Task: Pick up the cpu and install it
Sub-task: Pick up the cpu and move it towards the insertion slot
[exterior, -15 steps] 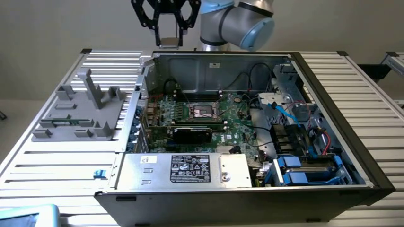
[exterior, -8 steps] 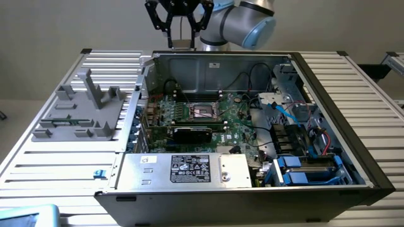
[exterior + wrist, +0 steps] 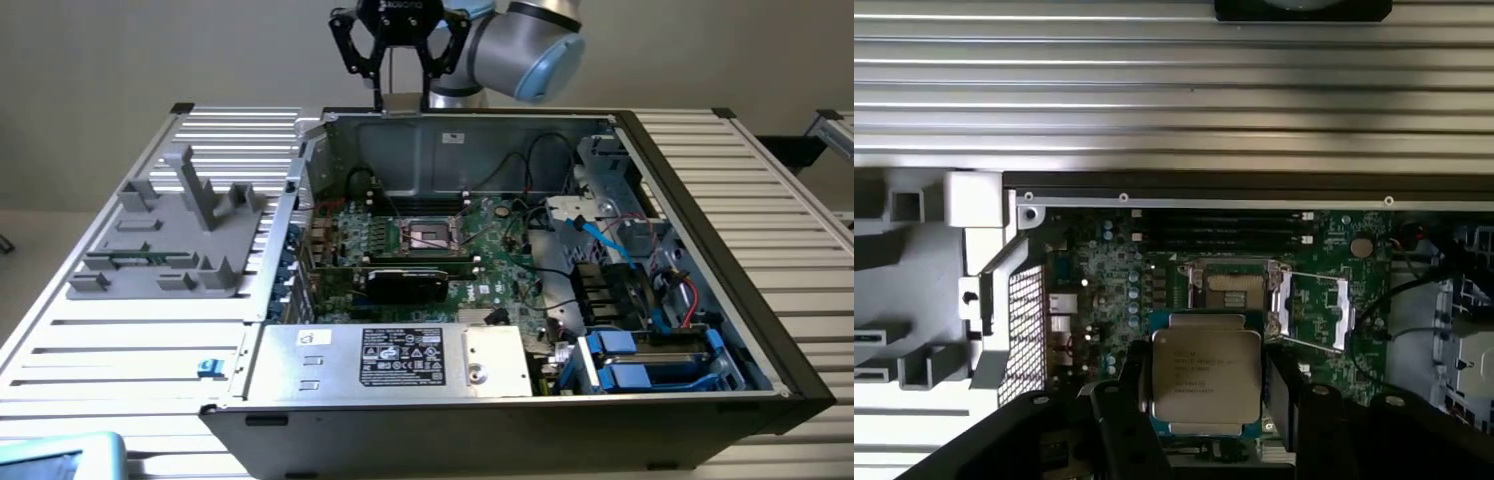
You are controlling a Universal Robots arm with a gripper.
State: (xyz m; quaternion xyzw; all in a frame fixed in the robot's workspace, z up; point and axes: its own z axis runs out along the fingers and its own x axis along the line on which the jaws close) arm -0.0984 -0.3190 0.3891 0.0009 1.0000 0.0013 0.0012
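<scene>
The cpu [image 3: 1206, 375], a flat square chip with a shiny silver-beige top, sits between my gripper's [image 3: 1206, 392] two black fingers [image 3: 1134, 390], which are shut on its opposite edges. In the exterior view my gripper [image 3: 403, 105] hangs above the far wall of the open computer case [image 3: 467, 140], well above the motherboard. The open cpu socket [image 3: 430, 236], a black square frame with metal edges, lies in the middle of the green board. From the wrist, the socket [image 3: 1232, 290] appears just beyond the held chip, its metal latch frame [image 3: 1319, 310] swung open beside it.
A grey plastic fixture with upright posts [image 3: 174, 230] stands on the slatted table at the exterior view's left. Inside the case are a black card [image 3: 407, 280], the silver power supply [image 3: 387, 360], blue drive bays [image 3: 641, 360] and loose cables [image 3: 587, 230].
</scene>
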